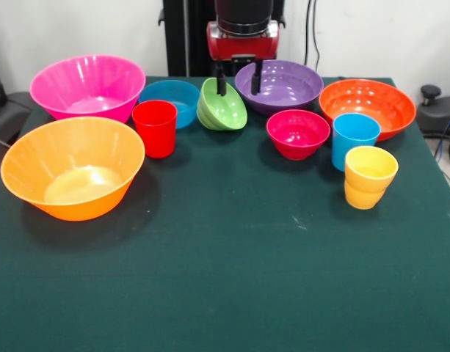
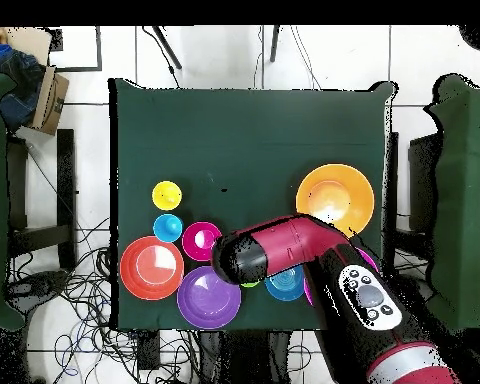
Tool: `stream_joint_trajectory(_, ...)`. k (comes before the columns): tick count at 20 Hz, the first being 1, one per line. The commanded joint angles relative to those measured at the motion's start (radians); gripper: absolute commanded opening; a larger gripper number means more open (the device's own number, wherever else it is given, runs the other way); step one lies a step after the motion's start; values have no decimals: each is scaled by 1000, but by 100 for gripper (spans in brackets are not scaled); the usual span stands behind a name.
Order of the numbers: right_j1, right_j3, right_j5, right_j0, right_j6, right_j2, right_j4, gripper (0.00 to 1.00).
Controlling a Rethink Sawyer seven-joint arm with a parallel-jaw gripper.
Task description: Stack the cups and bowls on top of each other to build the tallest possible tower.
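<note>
Seven bowls (image 1: pixel 87 86) are ranged across the table (image 1: pixel 225 279) from nine to three o'clock, with three cups (image 1: pixel 155 127) set just before them.

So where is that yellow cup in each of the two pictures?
Front view: the yellow cup stands right of centre, nearest the camera in its group, just in front of the sky-blue cup.
Overhead view: the yellow cup is left of centre, above the sky-blue cup.
Shared landmark: the orange bowl sits just beyond the sky-blue cup in both.
</note>
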Motion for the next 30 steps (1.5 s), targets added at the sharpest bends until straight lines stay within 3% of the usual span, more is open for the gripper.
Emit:
stream_joint_trajectory(1,29,-44,-11,53,68,-54,-16,100)
stream_joint_trajectory(10,26,-51,10,58,106,-100,47,100)
stream_joint_trajectory(15,78,-82,5,62,96,-121,56,100)
stream_joint_trajectory(30,91,-102,-5,79,71,-142,74,100)
